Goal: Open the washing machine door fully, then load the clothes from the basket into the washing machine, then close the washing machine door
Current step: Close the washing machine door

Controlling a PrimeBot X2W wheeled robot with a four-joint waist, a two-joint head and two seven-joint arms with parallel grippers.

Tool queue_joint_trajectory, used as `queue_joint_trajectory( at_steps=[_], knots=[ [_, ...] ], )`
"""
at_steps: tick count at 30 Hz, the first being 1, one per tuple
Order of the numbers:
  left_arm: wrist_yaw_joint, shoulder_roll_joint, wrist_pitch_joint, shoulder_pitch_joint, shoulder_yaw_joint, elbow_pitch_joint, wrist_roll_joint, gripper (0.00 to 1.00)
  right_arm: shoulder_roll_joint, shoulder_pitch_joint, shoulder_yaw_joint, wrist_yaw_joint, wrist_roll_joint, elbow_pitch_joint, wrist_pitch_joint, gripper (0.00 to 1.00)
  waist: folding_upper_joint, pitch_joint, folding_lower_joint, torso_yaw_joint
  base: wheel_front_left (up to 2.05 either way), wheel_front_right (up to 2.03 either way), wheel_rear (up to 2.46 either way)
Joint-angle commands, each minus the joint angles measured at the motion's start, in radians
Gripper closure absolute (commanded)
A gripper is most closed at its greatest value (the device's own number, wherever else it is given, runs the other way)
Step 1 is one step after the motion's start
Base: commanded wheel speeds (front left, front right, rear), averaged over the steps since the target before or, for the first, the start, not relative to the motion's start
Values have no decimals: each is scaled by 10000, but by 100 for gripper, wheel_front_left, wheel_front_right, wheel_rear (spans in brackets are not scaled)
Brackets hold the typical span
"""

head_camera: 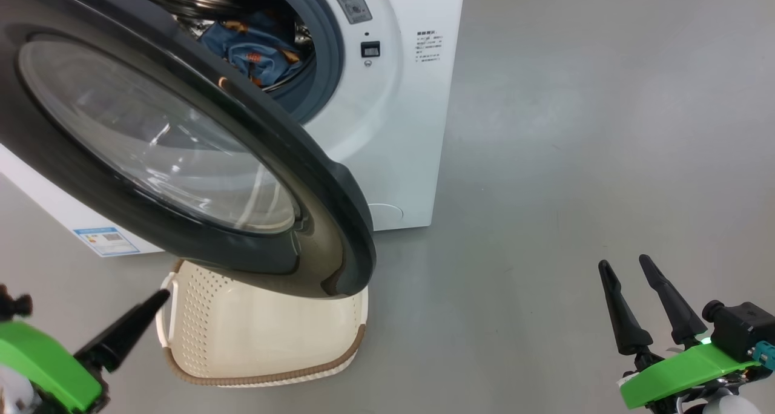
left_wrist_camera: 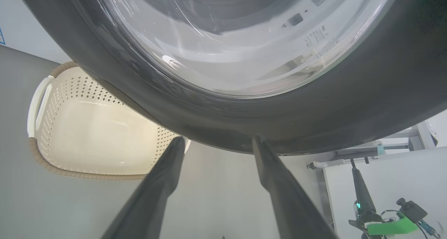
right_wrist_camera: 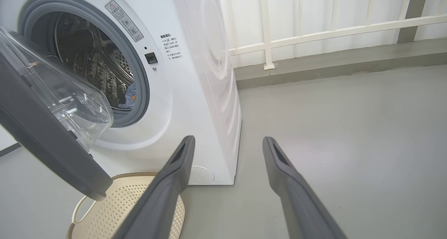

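Observation:
The washing machine (head_camera: 393, 129) stands with its door (head_camera: 181, 160) swung partly open, the black rim hanging over the basket (head_camera: 266, 377). Blue clothes (head_camera: 254, 48) lie in the steel drum and show again as clothes (right_wrist_camera: 130, 94) past the seal. The basket's inside, where visible, is bare. My left gripper (left_wrist_camera: 219, 139) is open, its fingertips just under the door's (left_wrist_camera: 244, 123) lower rim, with nothing between them; the left gripper (head_camera: 154, 302) sits beside the basket (left_wrist_camera: 38, 151). My right gripper (head_camera: 626, 266) is open over bare floor, well right of the machine; in its own view the right gripper (right_wrist_camera: 227, 139) points at the machine's (right_wrist_camera: 195, 74) corner.
Grey floor (head_camera: 575, 160) stretches to the right of the machine. A white railing (right_wrist_camera: 314, 33) and a low kerb run behind it. A pale framed stand (left_wrist_camera: 384, 169) sits near my right arm. The door (right_wrist_camera: 42, 137) overhangs the basket (right_wrist_camera: 132, 176).

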Motion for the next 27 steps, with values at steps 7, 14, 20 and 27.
queue_joint_trajectory(
  at_steps=[7,14,20,27],
  knots=[
    [-69,211,-1866,-40,-292,404,378,0,-211,20,139,16,-65,-207,-49,0,0,116,0,-149,0,0,0],
    [-69,81,-3441,-65,-950,835,603,0,-227,-35,133,16,-73,-201,-49,0,0,212,0,-280,0,0,0],
    [-69,79,-4591,-342,-1724,1337,621,0,-268,-91,73,16,-82,-223,-49,0,0,358,0,-332,0,0,0],
    [-69,325,-6352,-868,-2814,2056,1303,0,-286,-219,43,16,-100,-186,-49,0,0,391,0,-451,0,0,0]
  ],
)
